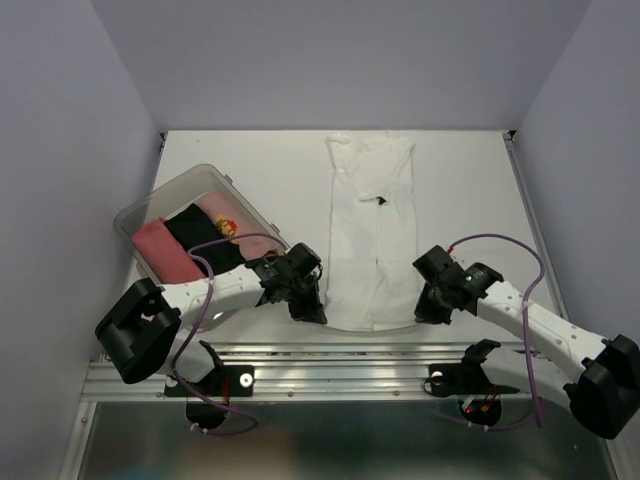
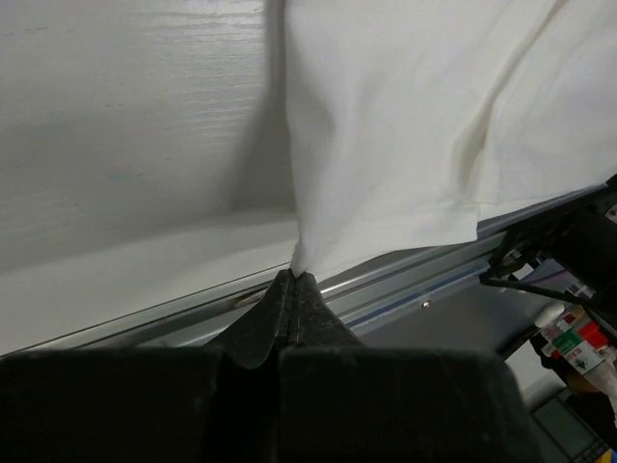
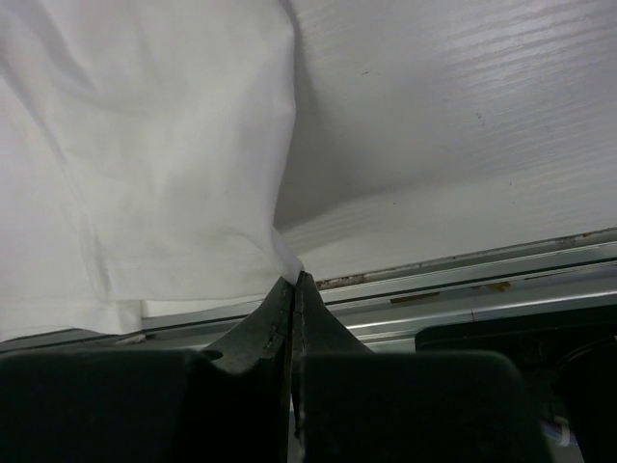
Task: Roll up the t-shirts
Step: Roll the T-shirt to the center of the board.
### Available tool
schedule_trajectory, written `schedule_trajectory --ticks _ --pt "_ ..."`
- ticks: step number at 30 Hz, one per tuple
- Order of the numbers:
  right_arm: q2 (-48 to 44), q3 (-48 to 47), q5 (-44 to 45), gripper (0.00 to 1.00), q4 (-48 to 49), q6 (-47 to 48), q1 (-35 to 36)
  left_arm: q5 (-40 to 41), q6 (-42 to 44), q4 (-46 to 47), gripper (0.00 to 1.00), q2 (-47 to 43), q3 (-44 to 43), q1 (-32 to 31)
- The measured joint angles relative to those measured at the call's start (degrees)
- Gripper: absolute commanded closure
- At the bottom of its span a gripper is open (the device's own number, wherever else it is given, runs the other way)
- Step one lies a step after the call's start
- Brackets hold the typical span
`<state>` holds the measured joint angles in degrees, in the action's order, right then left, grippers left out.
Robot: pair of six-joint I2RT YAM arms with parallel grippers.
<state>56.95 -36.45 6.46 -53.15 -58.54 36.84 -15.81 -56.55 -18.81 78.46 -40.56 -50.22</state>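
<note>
A plain white t-shirt (image 1: 370, 225), folded into a long narrow strip, lies lengthwise on the table, with a small dark neck label (image 1: 380, 201) near its middle. My left gripper (image 1: 313, 312) is shut on the shirt's near left corner (image 2: 297, 262). My right gripper (image 1: 428, 312) is shut on the near right corner (image 3: 292, 267). Both corners are lifted slightly off the table at the near edge. More t-shirts, salmon-pink (image 1: 163, 250), black (image 1: 205, 238) and one with a red-yellow print (image 1: 228, 226), lie in the clear plastic tub (image 1: 180, 190).
The tub stands at the left of the table, just behind the left arm. A metal rail (image 1: 350, 360) runs along the near table edge under both grippers. Walls close in the back and both sides.
</note>
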Motion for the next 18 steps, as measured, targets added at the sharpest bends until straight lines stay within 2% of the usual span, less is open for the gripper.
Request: schedule_trajectory --ticks 18 --pt "7.91 -5.42 7.65 0.99 0.15 1.29 -0.04 2.29 1.36 -0.48 1.00 4.59 -6.82 3.54"
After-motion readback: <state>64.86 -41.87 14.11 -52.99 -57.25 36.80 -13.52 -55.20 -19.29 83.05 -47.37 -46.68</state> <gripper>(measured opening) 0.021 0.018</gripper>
